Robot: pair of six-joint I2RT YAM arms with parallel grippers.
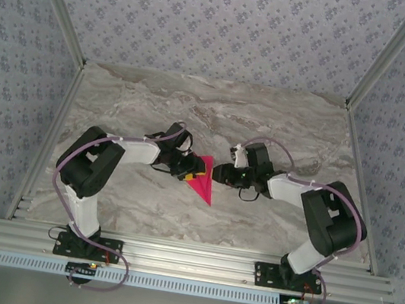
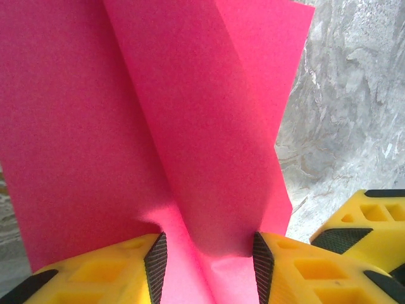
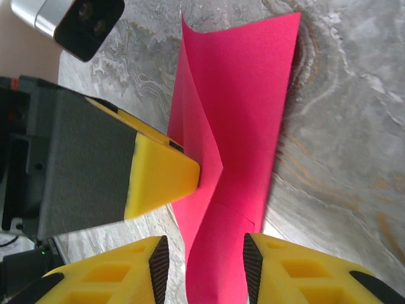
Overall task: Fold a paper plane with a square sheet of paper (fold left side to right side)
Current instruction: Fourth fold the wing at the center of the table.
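The square sheet of paper (image 1: 203,186) lies mid-table as a magenta-pink creased triangle, its point toward the near edge. My left gripper (image 1: 192,172) is at its left edge and my right gripper (image 1: 217,173) at its upper right. In the left wrist view the paper (image 2: 190,126) runs between the left gripper's (image 2: 209,256) parted pads, with a raised flap brushing the right pad. In the right wrist view the paper (image 3: 243,95) lies beyond the right gripper's (image 3: 201,259) open pads, and a yellow left finger (image 3: 164,180) touches the raised flap.
The marble-patterned table (image 1: 156,106) is walled by patterned panels at the back and sides. An aluminium rail (image 1: 185,261) carries both arm bases at the near edge. A yellow finger of the right gripper (image 2: 367,218) sits close beside the paper.
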